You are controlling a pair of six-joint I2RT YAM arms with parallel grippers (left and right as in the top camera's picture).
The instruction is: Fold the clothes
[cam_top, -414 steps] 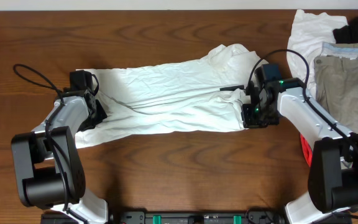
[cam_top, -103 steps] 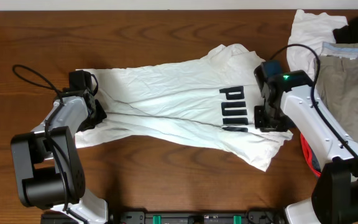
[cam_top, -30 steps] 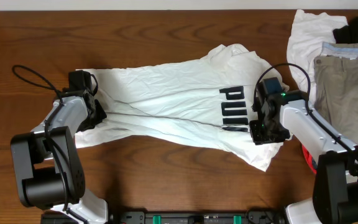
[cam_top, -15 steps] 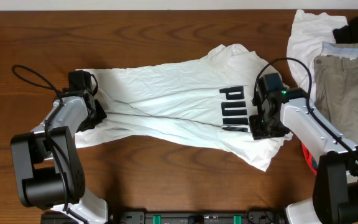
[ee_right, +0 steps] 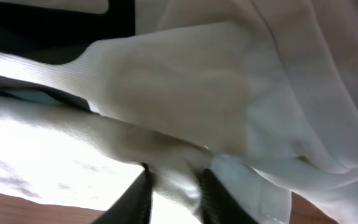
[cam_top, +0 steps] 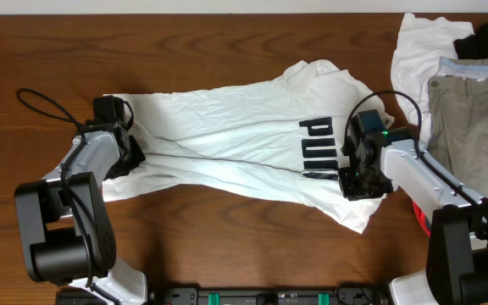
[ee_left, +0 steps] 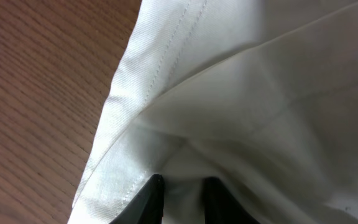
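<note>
The clothes on the table centre are one large wrinkled white garment (cam_top: 227,135) with a dark printed label (cam_top: 318,151), spread left to right. My left gripper (cam_top: 131,154) sits on its left end. In the left wrist view the left gripper (ee_left: 180,200) is part open over the white cloth (ee_left: 241,93) beside the stitched hem. My right gripper (cam_top: 357,180) rests at the garment's right side, just right of the label. Seen from the right wrist, the right gripper (ee_right: 176,196) is still closing around a bunched ridge of the white fabric (ee_right: 179,81), its dark fingers (ee_right: 135,200) apart.
A pile lies at the back right: a white piece (cam_top: 413,47), khaki trousers (cam_top: 473,119) and a black piece (cam_top: 486,40). A red object (cam_top: 417,207) shows by the right arm. A black cable (cam_top: 36,100) loops at the left. Bare wooden table (cam_top: 227,237) runs along the front.
The right gripper shifted slightly toward the front and its jaws are closing on a fold of the white garment. The left arm and the garment's left end have not moved.
</note>
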